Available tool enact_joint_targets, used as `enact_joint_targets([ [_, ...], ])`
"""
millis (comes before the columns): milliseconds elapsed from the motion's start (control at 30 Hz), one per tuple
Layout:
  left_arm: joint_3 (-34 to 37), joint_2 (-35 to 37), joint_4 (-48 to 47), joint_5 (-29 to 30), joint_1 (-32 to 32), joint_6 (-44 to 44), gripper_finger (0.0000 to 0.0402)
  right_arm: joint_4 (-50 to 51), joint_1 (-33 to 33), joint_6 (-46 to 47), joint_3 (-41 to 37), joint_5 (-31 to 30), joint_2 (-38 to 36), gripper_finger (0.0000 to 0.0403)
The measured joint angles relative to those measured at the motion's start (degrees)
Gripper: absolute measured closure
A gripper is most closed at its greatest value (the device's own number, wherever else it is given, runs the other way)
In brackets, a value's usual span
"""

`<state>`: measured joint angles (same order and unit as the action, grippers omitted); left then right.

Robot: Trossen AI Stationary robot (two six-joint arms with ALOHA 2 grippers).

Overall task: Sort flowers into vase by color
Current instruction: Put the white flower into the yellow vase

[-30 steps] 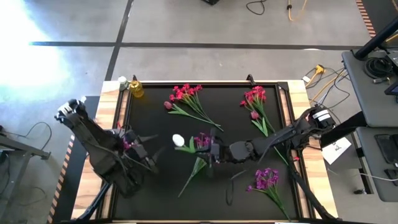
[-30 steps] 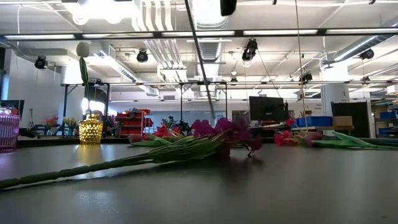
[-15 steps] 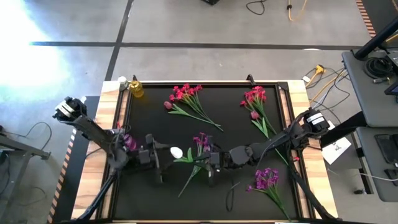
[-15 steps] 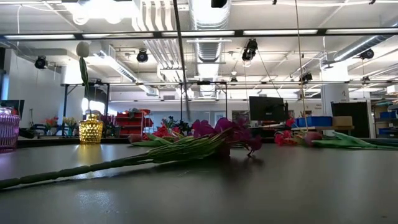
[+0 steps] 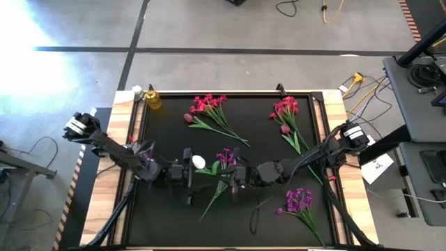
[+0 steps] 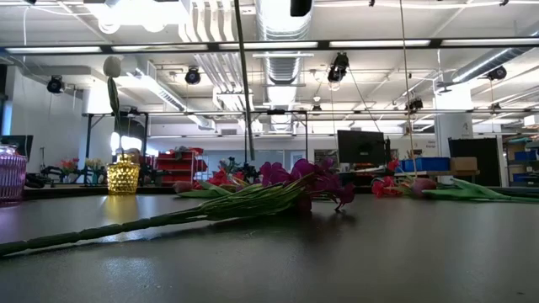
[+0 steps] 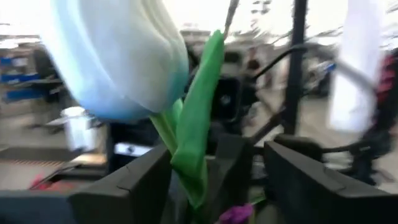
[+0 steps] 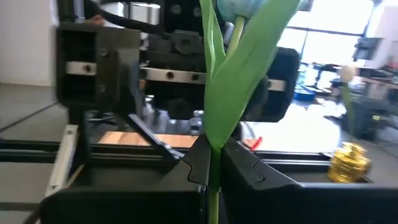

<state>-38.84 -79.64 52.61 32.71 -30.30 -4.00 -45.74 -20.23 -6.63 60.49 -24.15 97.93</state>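
A white tulip point(image 5: 199, 162) is held clear of the table at its middle. My right gripper point(image 5: 235, 176) is shut on its green stem. My left gripper point(image 5: 188, 171) is open. In the left wrist view its two fingers stand apart on either side of the stem and leaf point(image 7: 198, 124), just below the white head point(image 7: 118, 56), touching nothing. A purple bunch point(image 5: 226, 157) lies flat on the table under the grippers, and its long stem point(image 6: 126, 225) runs toward the near edge. My right gripper point(image 8: 214, 165) pinches the tulip's thin green stem point(image 8: 214, 146) between its two fingers, which lie across the stem. The long leaf point(image 8: 245, 74) and the head rise beyond the fingers toward my left gripper. The flower is lifted clear of the table.
A yellow vase point(image 5: 152, 100) at the far left corner holds a white tulip point(image 6: 112, 67). A purple vase point(image 6: 10, 172) stands at the left edge, partly under my left arm. Two red-pink bunches point(image 5: 208, 104) point(image 5: 286, 108) lie at the far side and a purple bunch point(image 5: 298, 201) lies near right.
My left gripper has moved toward the table's right, from near the left edge up to the tulip's head, and its fingers now flank the stem. My right gripper has kept its hold on the stem near the table's middle.
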Motion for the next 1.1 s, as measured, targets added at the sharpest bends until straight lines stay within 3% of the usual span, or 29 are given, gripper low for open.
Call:
enact_joint_targets([
  [100, -2.4, 0.5, -7.8, 1.5, 0.1, 0.1, 0.0212, 0.0, 0.0, 0.0, 0.0, -0.1, 0.0, 0.039],
  [233, -6.2, 0.8, -15.3, 2.0, 0.1, 0.5, 0.03, -0.2, -0.1, 0.0, 0.0, 0.1, 0.0, 0.0384],
  [367, -10.8, 0.8, -24.9, 4.4, 0.1, 0.8, 0.0387, 0.0, -0.2, 0.0, 0.0, -0.1, 0.0, 0.0341],
  [533, -17.1, 1.9, -40.3, 8.4, 0.0, 2.0, 0.0394, 0.6, -1.5, -1.0, 0.0, -2.1, -0.4, 0.0249],
  [667, -20.6, 5.9, -52.1, 13.9, 0.1, 2.2, 0.0398, 6.9, -3.4, -0.8, 0.0, -3.7, -2.0, 0.0185],
  [733, -21.3, 9.4, -56.3, 18.8, 0.3, 2.2, 0.0399, 10.1, -4.6, 0.4, -0.3, -4.1, -2.0, 0.0163],
  [833, -20.6, 15.3, -62.1, 30.9, 1.8, 2.6, 0.04, 11.5, -5.9, 2.5, -0.9, -4.3, -1.8, 0.0141],
  [967, -17.0, 22.6, -64.2, 49.1, 8.2, 3.9, 0.0401, 11.0, -6.8, 3.1, -1.6, -4.4, -1.3, 0.0131],
  [1033, -15.0, 25.6, -64.1, 50.2, 13.9, 6.2, 0.0401, 10.8, -6.9, 3.2, -1.8, -4.4, -1.3, 0.0132],
  [1100, -13.0, 27.8, -63.9, 45.6, 21.4, 8.9, 0.0401, 10.5, -6.8, 3.2, -1.9, -4.4, -1.3, 0.0135],
])
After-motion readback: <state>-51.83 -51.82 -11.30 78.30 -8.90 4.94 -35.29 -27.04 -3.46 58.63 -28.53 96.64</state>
